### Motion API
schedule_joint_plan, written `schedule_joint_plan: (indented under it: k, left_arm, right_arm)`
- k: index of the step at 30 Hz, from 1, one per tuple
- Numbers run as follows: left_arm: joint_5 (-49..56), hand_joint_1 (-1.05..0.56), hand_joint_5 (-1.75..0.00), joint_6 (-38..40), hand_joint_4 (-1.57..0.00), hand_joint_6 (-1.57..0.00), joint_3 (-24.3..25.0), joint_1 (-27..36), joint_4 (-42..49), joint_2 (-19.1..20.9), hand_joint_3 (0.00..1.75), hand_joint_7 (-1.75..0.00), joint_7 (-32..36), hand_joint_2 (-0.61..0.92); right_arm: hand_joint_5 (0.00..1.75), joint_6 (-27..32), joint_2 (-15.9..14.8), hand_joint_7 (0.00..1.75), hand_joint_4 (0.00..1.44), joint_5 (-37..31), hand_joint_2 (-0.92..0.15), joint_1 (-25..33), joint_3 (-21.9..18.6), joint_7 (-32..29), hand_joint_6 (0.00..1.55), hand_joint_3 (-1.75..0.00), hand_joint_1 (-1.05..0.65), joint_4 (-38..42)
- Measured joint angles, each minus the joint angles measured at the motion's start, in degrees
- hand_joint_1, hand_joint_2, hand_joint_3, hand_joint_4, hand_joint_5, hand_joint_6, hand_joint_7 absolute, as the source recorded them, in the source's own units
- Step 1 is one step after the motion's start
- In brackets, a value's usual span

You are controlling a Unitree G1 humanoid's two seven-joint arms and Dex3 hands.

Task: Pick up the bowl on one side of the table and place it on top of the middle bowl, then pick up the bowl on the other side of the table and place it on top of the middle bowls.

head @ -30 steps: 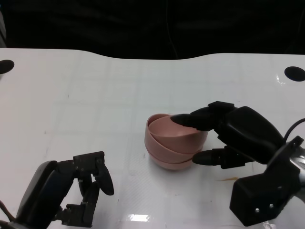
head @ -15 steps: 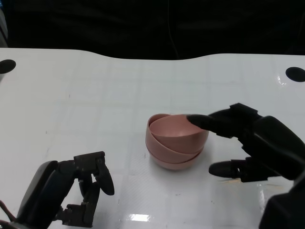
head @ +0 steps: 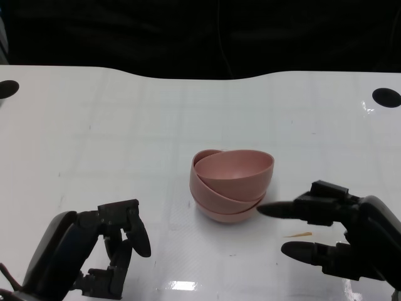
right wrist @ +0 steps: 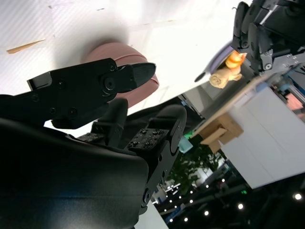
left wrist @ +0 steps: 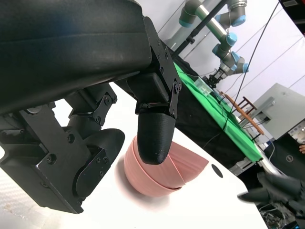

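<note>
Bowls: three pink bowls nested in one stack at the centre of the head view, the top one sitting tilted, its rim higher toward the right.
Table: white table fills most of the frame; its far edge curves along the upper part against a dark background, with a black round mark at the upper left edge and another at the upper right.
Open room: bare white surface lies all around the stack, widest to the left and above it; a small tan sliver lies just right of the stack, near the right hand.
Right hand: right hand at lower right, fingers spread apart and holding nothing, one fingertip pointing at the stack's lower right side but apart from it.
Left hand: left hand at lower left, fingers curled inward with nothing in them, well apart from the bowls.
Change: a second ago the right hand's fingers were on the top bowl's rim and side; since then it has let go and drawn back down toward the lower right corner, while the stack and the left hand stayed put.
</note>
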Motion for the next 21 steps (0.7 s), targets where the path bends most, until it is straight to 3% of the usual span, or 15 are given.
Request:
schedule_joint_plan:
  k: [2,5,6,7,13,21]
  left_arm:
    - [0.0,0.07,-1.66,-0.13,-0.95,-0.87,0.01,0.0,0.01,0.01,1.61,-1.45,0.0,0.2]
    - [-0.1,0.07,-1.66,-0.15,-0.95,-0.87,0.06,0.02,0.01,0.14,1.61,-1.46,-0.07,0.2]
    - [-0.25,0.08,-1.66,-0.19,-0.96,-0.87,0.08,0.02,0.03,0.18,1.61,-1.46,-0.18,0.19]
    - [-0.34,0.08,-1.66,-0.32,-0.96,-0.88,0.09,0.02,0.08,0.2,1.61,-1.46,-0.31,0.19]
    - [-0.86,0.08,-1.65,-0.53,-0.96,-0.88,0.09,0.03,0.51,0.33,1.61,-1.45,-0.65,0.2]
    - [-1.2,0.08,-1.65,-0.95,-0.96,-0.88,0.12,0.01,1.52,1.17,1.6,-1.44,-1.08,0.2]
  right_arm:
    - [1.09,-0.81,0.68,0.34,0.74,0.0,-0.91,0.36,-0.11,-0.29,0.92,-0.11,0.01,0.4]
    - [1.41,-5.06,2.17,0.93,0.96,1.37,-0.29,-0.46,-0.25,-1.31,1.04,-1.33,0.22,4.09]
    - [1.52,-6.62,2.68,1.11,1.01,1.93,-0.17,-1.04,-0.25,-1.57,1.06,-1.58,0.27,5.78]
    - [1.56,-7.93,2.94,1.17,1.03,2.22,-0.13,-1.66,-0.25,-1.6,1.06,-1.66,0.29,7.29]
    - [1.72,-11.46,3.05,1.41,1.07,2.55,-0.05,-3.96,-0.32,-1.54,1.04,-1.75,0.3,12.06]
    - [1.73,-12.78,3.11,1.46,1.06,2.39,0.0,-5.25,-0.32,-1.54,1.01,-1.75,0.28,14.19]
